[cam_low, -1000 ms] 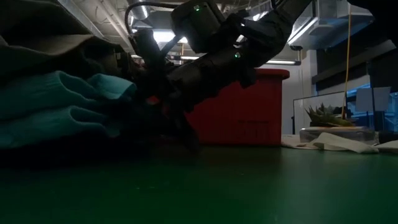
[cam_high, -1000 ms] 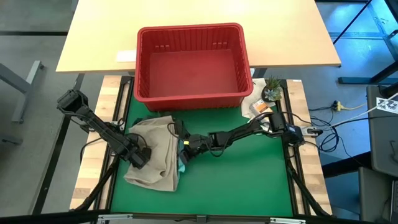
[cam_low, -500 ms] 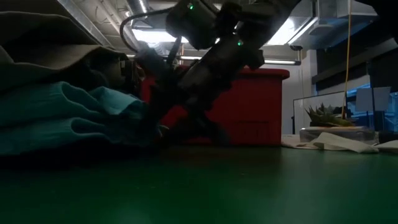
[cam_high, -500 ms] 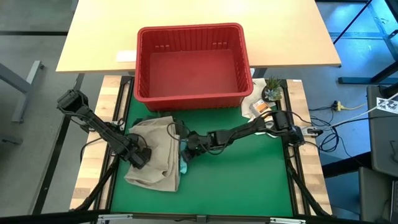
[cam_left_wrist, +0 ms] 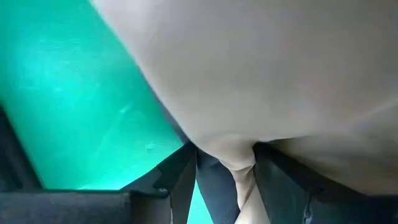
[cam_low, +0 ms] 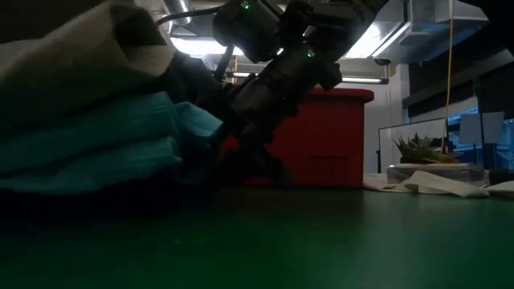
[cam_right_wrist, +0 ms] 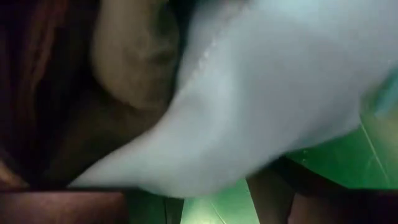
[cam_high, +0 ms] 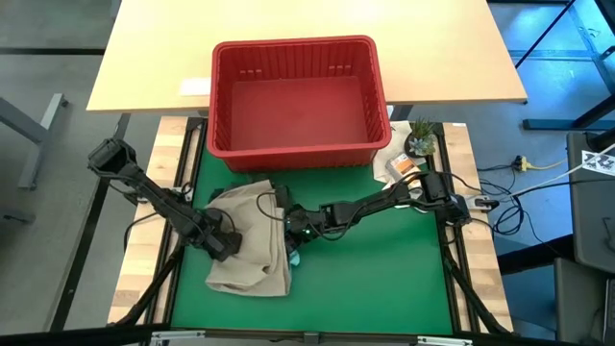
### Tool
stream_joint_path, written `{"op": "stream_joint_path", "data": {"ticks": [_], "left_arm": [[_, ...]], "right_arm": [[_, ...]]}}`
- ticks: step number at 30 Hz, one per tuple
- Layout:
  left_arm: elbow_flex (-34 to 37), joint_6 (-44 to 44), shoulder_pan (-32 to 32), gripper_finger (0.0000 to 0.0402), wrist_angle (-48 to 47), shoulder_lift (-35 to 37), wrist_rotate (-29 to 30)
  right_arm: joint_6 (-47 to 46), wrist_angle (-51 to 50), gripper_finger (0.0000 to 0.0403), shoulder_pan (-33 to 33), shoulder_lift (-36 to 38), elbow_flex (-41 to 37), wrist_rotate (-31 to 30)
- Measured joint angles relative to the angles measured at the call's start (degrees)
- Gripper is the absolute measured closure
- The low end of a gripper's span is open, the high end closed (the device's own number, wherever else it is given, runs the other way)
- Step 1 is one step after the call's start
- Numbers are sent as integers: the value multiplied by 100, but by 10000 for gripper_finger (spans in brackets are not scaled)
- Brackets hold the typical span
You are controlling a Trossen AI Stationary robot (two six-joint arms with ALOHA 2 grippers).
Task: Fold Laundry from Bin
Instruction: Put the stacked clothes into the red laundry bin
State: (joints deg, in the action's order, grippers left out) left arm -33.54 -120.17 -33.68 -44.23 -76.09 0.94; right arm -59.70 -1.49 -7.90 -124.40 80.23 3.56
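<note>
- The beige-tan garment (cam_high: 248, 245) lay on top of the laundry pile on the green mat (cam_high: 375, 279), near its left edge, just in front of the red bin (cam_high: 298, 96).
- The left gripper (cam_high: 227, 244) pinched a fold of the beige-tan garment between its fingers (cam_left_wrist: 214, 186).
- The right gripper (cam_high: 291, 227) sat at the pile's right edge, against the teal garment (cam_low: 96, 148); whether it gripped cloth could not be told.

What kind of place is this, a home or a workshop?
Probably a lab or workshop, not a home: exposed ceiling ducts, cables on a grey concrete floor, and a red laundry basket on a green mat.
</note>
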Motion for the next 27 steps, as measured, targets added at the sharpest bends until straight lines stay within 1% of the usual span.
{"op": "stream_joint_path", "data": {"ticks": [7, 11, 20, 27], "left_arm": [[9, 328, 277, 246, 453, -2, 30], [9, 397, 388, 246, 532, -2, 39], [7, 525, 439, 246, 628, -2, 126], [4, 537, 441, 246, 656, -2, 142]], "right_arm": [[3, -13, 251, 0, 3, 0, -20], [2, 35, 251, -9, -55, 0, -252], [-2, 628, 251, -84, -178, 0, -143], [0, 721, 251, -89, -228, 0, -53]]}}
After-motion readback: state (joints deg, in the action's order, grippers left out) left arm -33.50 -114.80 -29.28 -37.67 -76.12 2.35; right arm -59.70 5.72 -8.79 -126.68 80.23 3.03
